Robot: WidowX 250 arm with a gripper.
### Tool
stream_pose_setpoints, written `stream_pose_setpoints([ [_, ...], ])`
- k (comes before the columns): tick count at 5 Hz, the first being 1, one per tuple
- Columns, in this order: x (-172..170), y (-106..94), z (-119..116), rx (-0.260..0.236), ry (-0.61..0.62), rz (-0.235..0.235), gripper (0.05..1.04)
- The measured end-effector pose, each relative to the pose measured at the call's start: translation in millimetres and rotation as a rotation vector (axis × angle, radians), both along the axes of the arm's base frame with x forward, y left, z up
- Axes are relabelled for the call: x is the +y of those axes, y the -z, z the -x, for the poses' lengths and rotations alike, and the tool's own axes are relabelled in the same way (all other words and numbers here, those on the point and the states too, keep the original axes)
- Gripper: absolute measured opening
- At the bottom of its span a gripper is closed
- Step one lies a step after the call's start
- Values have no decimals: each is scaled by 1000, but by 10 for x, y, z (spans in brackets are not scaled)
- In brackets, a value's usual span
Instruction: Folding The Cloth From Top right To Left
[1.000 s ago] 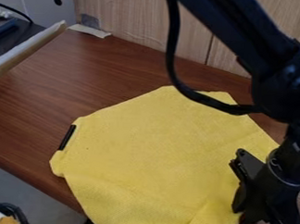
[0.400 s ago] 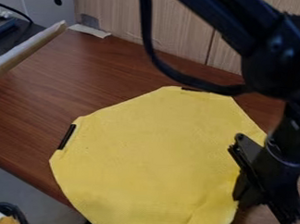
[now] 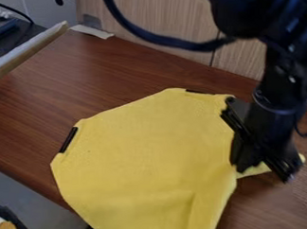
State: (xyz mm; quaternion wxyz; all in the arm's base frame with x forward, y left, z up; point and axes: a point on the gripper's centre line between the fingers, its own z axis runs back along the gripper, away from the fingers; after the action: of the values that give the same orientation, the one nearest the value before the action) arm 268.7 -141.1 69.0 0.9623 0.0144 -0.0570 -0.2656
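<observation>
The yellow cloth point(image 3: 145, 154) lies spread on the brown worktop point(image 3: 100, 72), in the lower centre of the camera view. The arm point(image 3: 281, 69) enters from the top right. The tool point(image 3: 256, 146) is positioned at the right edge of the cloth, tilted; whether it is open, closed or gripping the cloth cannot be determined. A narrow portion of the cloth projects to the right from beneath the tool. A crease runs through the lower part. One black strip point(image 3: 68, 140) adjoins the left edge, and another black strip point(image 3: 196, 92) adjoins the top edge.
</observation>
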Motion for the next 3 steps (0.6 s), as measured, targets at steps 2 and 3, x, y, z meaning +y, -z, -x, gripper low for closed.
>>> stream_pose_setpoints([
  [2, 547, -109, -223, 3, -154, 30, 52],
  [3, 849, -83, -319, 15, -235, 68, 52],
])
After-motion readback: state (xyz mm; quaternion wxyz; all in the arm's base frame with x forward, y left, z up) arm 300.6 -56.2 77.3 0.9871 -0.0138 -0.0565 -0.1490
